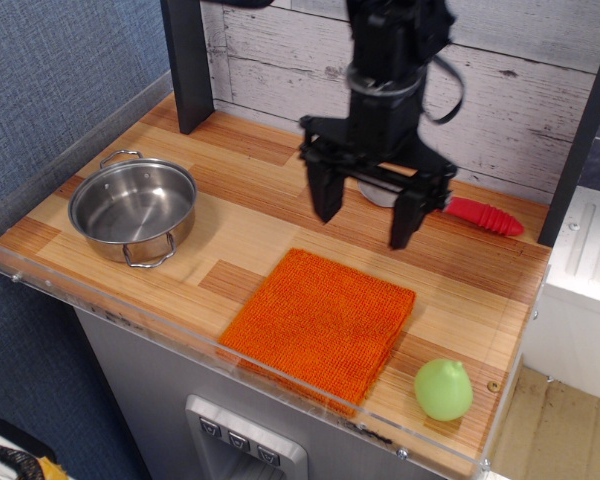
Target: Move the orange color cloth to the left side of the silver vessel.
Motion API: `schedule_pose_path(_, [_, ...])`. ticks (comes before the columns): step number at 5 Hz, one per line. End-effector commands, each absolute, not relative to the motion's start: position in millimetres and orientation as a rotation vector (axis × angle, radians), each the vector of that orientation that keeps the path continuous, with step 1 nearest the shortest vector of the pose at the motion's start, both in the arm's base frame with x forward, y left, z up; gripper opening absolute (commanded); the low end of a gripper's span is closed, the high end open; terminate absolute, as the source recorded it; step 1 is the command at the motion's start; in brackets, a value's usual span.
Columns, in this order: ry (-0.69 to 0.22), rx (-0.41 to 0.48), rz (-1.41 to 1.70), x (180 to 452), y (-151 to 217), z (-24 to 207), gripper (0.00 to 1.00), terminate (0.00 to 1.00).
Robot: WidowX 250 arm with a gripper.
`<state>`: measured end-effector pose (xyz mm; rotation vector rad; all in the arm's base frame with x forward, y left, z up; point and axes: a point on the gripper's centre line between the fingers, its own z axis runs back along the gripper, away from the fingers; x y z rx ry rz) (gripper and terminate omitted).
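Note:
The orange cloth (322, 322) lies flat on the wooden counter near the front edge, right of centre. The silver vessel (133, 209), a shiny pot with two wire loop handles, stands at the left of the counter, well apart from the cloth. My gripper (364, 222) hangs above the counter just behind the cloth's far edge. Its two black fingers are spread wide and hold nothing.
A silver spoon with a red handle (477, 213) lies behind the gripper, its bowl partly hidden by it. A green round object (443, 389) sits at the front right corner. A clear acrylic rim (100, 300) edges the counter. A dark post (189, 60) stands at the back left.

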<state>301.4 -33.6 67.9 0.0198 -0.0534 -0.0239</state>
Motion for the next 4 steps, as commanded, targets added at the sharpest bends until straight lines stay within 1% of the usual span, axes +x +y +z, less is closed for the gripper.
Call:
schedule_pose_path(1, [-0.102,0.055,-0.024,279,-29,58,1.00,0.00])
schedule_pose_path(2, [-0.095,0.063,-0.043,271,-33,45,1.00,0.00])
schedule_pose_path(3, [-0.110,0.030,-0.052,264,-32,35,1.00,0.00])
schedule_pose_path(4, [-0.147,-0.010,-0.062,261,-32,29,1.00,0.00])
